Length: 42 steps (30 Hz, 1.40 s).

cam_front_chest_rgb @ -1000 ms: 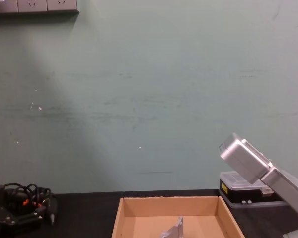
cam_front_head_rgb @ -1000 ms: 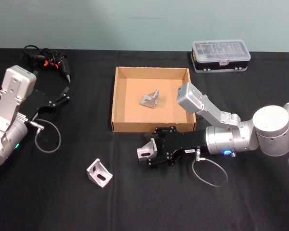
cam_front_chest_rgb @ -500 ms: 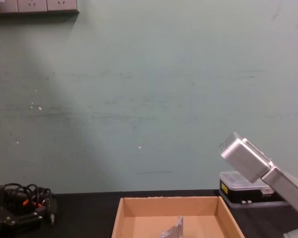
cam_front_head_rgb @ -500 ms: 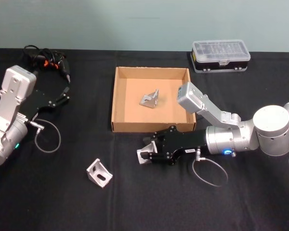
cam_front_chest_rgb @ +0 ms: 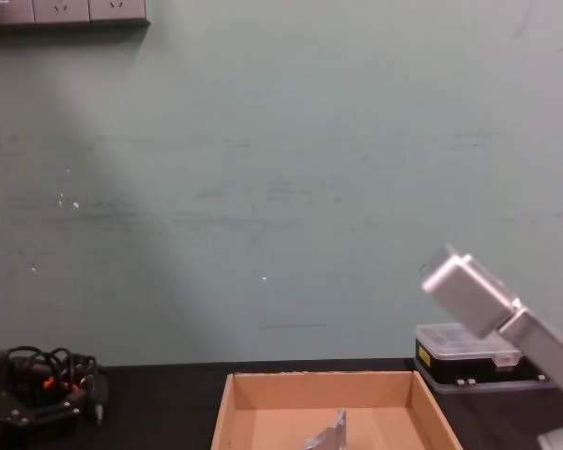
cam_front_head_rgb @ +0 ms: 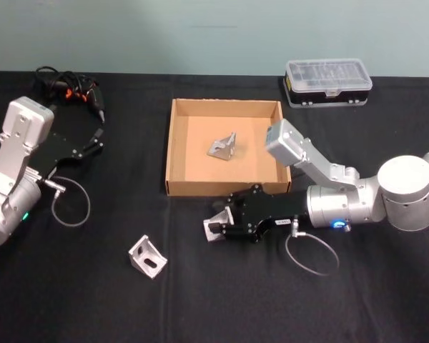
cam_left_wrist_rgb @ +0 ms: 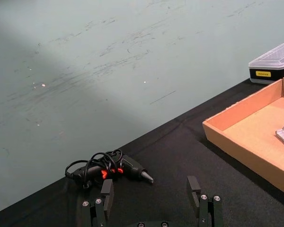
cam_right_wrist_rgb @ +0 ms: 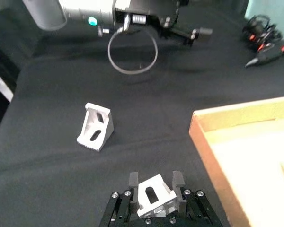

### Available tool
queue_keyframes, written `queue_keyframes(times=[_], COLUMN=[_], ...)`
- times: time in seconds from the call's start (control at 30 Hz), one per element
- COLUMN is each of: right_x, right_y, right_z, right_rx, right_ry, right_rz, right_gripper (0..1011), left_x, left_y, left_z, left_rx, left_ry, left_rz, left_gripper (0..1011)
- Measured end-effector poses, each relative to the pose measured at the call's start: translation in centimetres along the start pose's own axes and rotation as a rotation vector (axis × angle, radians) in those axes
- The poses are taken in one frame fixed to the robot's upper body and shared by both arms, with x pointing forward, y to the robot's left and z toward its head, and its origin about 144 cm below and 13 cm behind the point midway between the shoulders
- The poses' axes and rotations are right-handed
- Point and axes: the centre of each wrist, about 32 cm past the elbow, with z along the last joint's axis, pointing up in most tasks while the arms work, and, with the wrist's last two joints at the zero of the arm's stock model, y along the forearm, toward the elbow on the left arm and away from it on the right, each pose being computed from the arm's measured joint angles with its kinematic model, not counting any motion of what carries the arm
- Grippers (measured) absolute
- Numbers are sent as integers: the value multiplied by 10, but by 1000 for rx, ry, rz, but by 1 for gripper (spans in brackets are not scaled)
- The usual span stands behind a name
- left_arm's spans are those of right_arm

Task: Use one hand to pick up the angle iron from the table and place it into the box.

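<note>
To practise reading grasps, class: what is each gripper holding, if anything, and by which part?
The right gripper pinches an angle iron across its two side edges. The left gripper, open, holds nothing.

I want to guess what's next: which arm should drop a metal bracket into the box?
Right. The right gripper is shut on an angle iron just in front of the box; the left gripper sits open, far off left.

Box [cam_front_head_rgb: 200,188]: tan cardboard, shallow, open top, mid-table toward the far edge. First angle iron [cam_front_head_rgb: 223,147], grey, sits tilted near the middle of the box floor. Second angle iron [cam_right_wrist_rgb: 154,197] is clamped between the fingers of the right gripper [cam_front_head_rgb: 216,228], just before the box's front wall. Third angle iron [cam_front_head_rgb: 148,257] lies loose on the black table [cam_front_head_rgb: 79,300], left of centre, toward the front edge.
</note>
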Motion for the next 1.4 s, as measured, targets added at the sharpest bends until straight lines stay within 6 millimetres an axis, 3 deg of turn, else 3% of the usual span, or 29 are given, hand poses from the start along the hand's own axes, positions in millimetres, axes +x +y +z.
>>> queue_keyframes(times=[0.4,0.67,1.1,1.4], right_x=[6,34,86,102], right_y=[-22,-37,-32,-21], right_z=[36,62,64,60], right_rx=[163,206,139,59], right_ry=[-2,40,150,186], right_rz=[-61,-221,-445,-454], right_gripper=[440,440,440,440], left_x=[0,0,0,0], left_y=[0,0,0,0], left_z=[0,0,0,0], left_rx=[0,0,0,0], left_ry=[0,0,0,0], left_rz=[0,0,0,0], left_gripper=[1011,1011,1011,1011])
